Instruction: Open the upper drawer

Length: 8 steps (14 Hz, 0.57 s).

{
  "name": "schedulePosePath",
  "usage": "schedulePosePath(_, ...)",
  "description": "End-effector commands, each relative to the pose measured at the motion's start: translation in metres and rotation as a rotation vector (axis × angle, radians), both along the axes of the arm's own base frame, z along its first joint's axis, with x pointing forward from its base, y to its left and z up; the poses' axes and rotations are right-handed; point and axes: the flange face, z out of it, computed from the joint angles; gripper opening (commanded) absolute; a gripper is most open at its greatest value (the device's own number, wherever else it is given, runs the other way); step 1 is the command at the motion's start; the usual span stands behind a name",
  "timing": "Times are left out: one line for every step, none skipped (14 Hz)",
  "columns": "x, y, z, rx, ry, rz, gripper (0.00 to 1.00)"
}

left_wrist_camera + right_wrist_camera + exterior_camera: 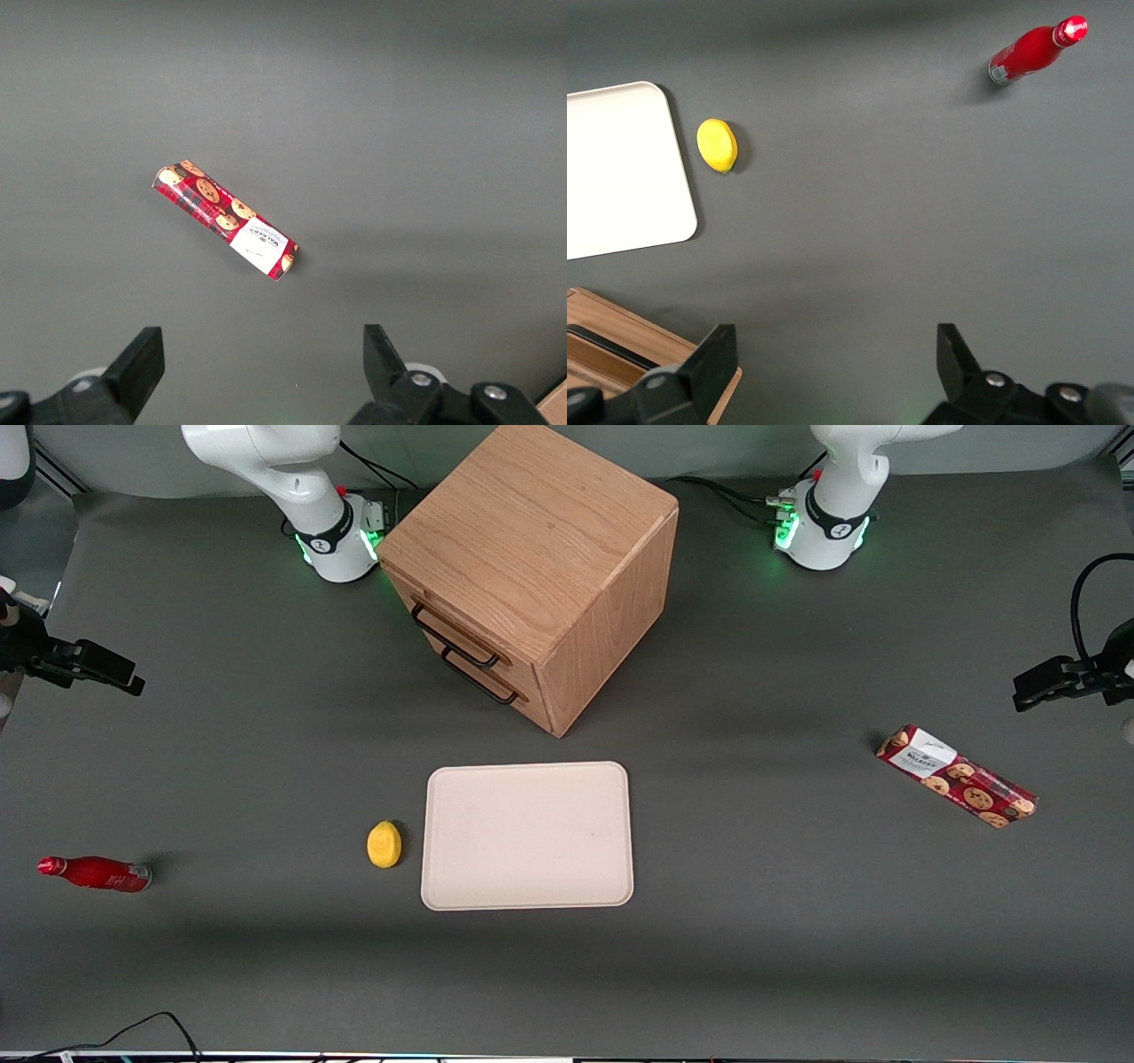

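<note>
The light oak cabinet (532,558) stands at the middle of the table, far from the front camera, with its front turned toward the working arm's end. The upper drawer (423,602) is shut, and its thin black bar handle (454,638) sits above the lower drawer's handle (480,679). A corner of the cabinet (629,341) with a black handle shows in the right wrist view. My gripper (835,367) is open and empty. It hangs above bare table in front of the cabinet, apart from it. It is in the front view, near the left edge.
A cream tray (528,835) lies nearer the front camera than the cabinet, with a yellow lemon (384,843) beside it. A red bottle (96,872) lies toward the working arm's end. A red cookie box (957,776) lies toward the parked arm's end.
</note>
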Motion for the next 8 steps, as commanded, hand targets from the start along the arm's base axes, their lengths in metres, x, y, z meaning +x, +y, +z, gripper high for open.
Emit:
schedulePosePath(0.0006,-0.0048,0.0041,-0.001,-0.011,0.009,1.0)
schedulePosePath(0.0008,-0.0048,0.0062,-0.001,-0.015,0.008,1.0)
schedulePosePath(0.0013,-0.0048,0.0062,-0.002,-0.015,0.003,1.0)
schedulePosePath(0.0013,-0.0048,0.0061,-0.001,-0.015,0.006,1.0)
schedulePosePath(0.0015,-0.0047,0.0045,-0.001,-0.011,0.008,1.0)
schedulePosePath(0.0009,-0.0047,0.0059,-0.001,-0.012,0.009,1.0)
schedulePosePath(0.0009,-0.0047,0.0052,-0.001,-0.011,0.009,1.0)
schedulePosePath(0.0009,-0.0047,0.0059,-0.001,-0.012,0.009,1.0)
